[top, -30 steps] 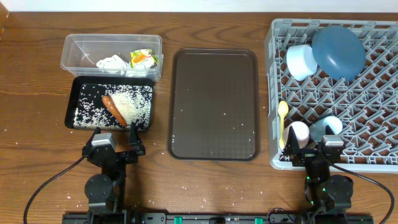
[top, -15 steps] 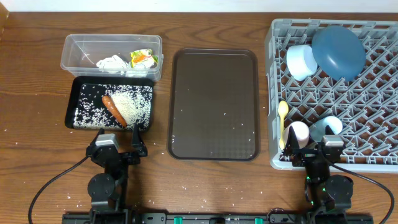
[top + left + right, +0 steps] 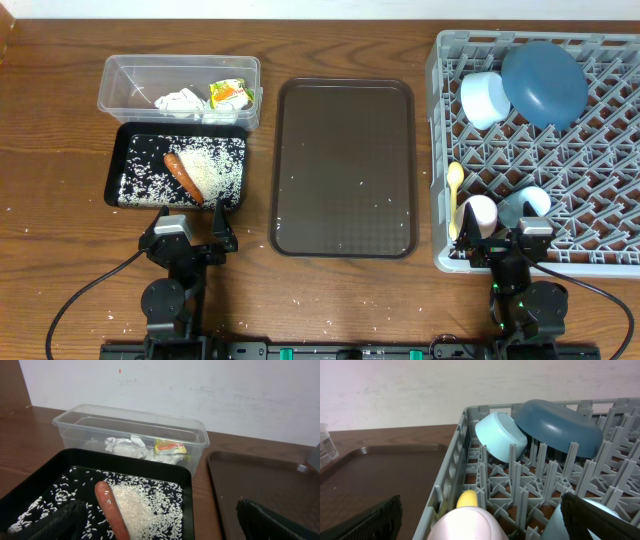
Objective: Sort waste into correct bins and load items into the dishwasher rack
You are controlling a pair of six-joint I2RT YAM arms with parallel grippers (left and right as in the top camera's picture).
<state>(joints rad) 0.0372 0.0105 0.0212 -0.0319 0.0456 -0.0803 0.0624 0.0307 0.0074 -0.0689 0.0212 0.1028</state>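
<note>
The clear tub (image 3: 180, 88) holds white tissues (image 3: 180, 100) and the yellow-green wrapper (image 3: 229, 94). The black tray (image 3: 126, 160) holds rice (image 3: 213, 170) and the orange carrot (image 3: 183, 177). The grey rack (image 3: 600, 150) holds the dark blue plate (image 3: 544, 83), the pale bowl (image 3: 484, 99), the yellow spoon (image 3: 455, 196), a pink cup (image 3: 477, 215) and a blue cup (image 3: 526, 205). My left gripper (image 3: 188, 238) is open and empty at the black tray's near edge; the carrot lies just ahead of its fingers (image 3: 265, 520). My right gripper (image 3: 510, 247) is open over the rack's near edge, around the pink cup (image 3: 470, 525).
A dark brown serving tray (image 3: 344, 166) lies in the middle between the bins and the rack, with a few rice grains on it. Loose rice grains (image 3: 250, 290) lie scattered on the wooden table near the left arm. Cables run along the front edge.
The left gripper has sunk slightly and shifted a little to the right at the black tray's near edge. The right arm has not moved.
</note>
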